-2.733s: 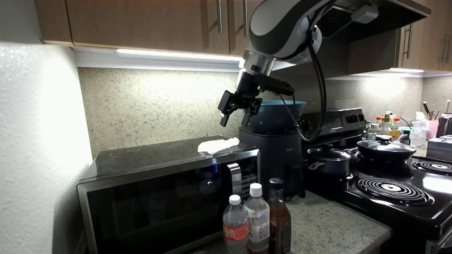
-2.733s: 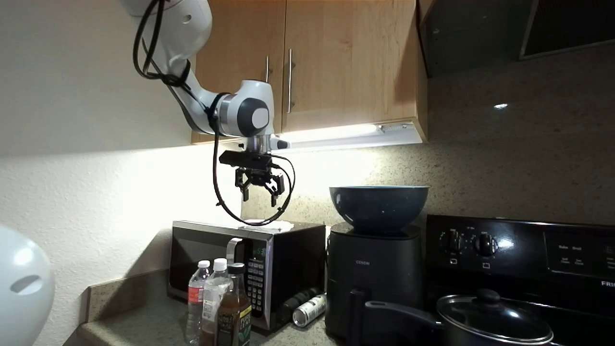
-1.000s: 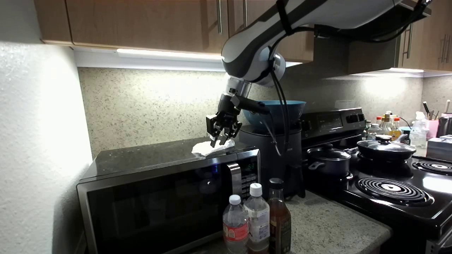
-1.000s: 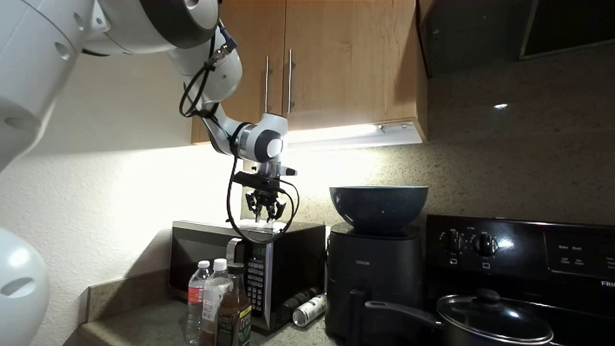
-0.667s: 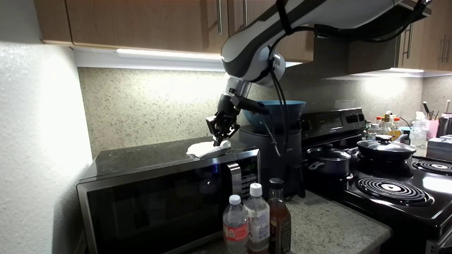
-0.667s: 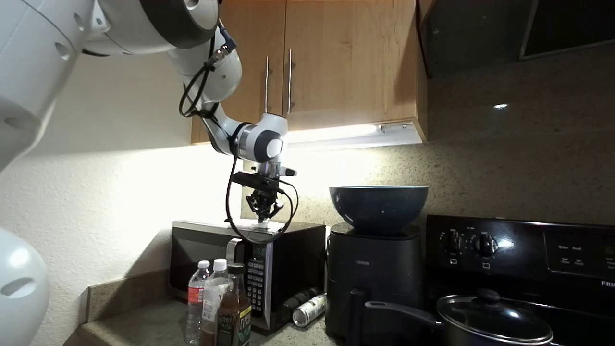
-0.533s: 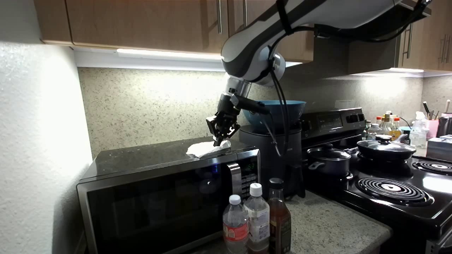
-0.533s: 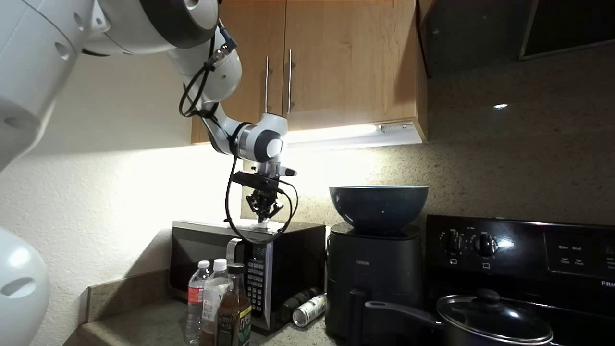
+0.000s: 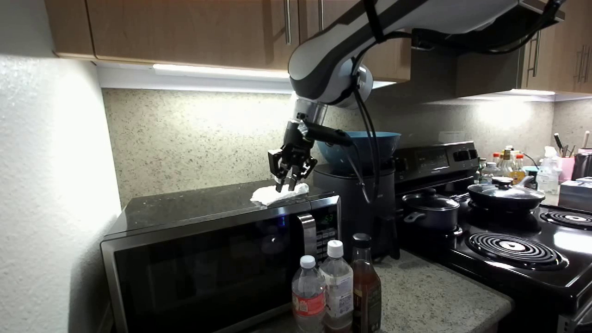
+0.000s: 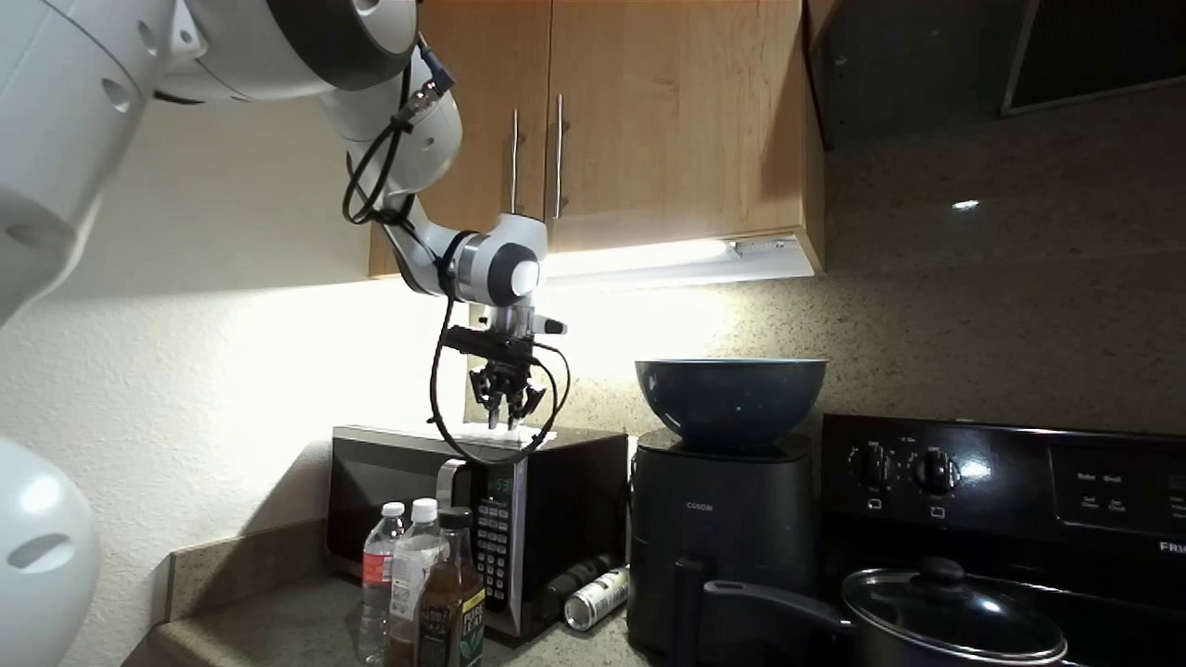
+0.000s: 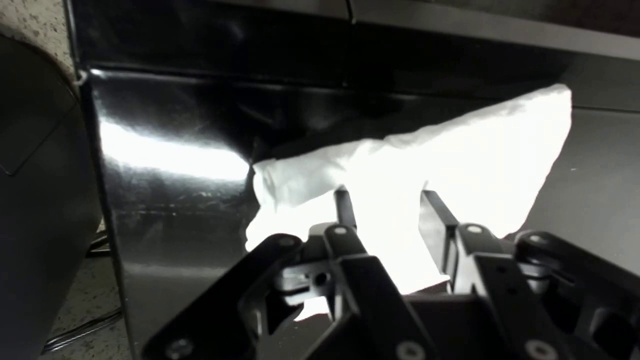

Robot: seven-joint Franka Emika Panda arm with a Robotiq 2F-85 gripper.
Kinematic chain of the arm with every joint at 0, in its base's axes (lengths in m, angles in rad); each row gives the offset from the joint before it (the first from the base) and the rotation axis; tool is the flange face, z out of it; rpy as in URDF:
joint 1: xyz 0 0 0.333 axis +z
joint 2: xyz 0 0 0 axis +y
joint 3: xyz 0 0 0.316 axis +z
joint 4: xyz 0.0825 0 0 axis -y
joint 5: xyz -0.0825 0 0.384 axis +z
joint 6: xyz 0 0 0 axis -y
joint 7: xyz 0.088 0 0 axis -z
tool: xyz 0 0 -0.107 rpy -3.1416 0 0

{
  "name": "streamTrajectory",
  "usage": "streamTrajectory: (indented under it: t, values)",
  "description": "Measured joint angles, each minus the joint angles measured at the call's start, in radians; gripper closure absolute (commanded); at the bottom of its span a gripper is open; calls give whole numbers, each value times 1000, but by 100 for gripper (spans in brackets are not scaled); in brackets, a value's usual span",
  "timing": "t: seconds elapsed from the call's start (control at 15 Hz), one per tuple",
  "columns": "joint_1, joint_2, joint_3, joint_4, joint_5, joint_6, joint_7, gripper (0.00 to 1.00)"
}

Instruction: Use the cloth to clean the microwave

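Observation:
The white cloth [image 9: 268,196] lies crumpled on top of the black microwave [image 9: 185,273], towards its front right corner. My gripper [image 9: 285,188] points down right over the cloth, and in both exterior views its tips are at or just above it. In the wrist view, a clear gap parts the two fingers [image 11: 435,225], with white cloth visible beneath and between them. Nothing appears pinched; whether the tips touch the fabric cannot be told. Glare washes out the cloth's folds there. The microwave door is closed.
Bottles [image 9: 336,286] stand before the microwave's right end. Beside it, a black air fryer [image 10: 723,547] carries a blue bowl [image 10: 732,398]. Wall cabinets [image 9: 194,32] hang above, the wall [image 9: 60,185] is at one side, and the stove [image 9: 518,249] holds pans.
My gripper came down to the cloth, and its fingers closed together there about half a second ago. Now they stand apart again, slightly higher, and the cloth has slid back slightly.

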Motion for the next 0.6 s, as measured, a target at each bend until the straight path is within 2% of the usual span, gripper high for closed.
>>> streamTrajectory:
  t: [0.33,0.6]
  values:
    - [7,3,5,2,0,-10,0,2]
    - [6,14,3,37,0,-127,0,0]
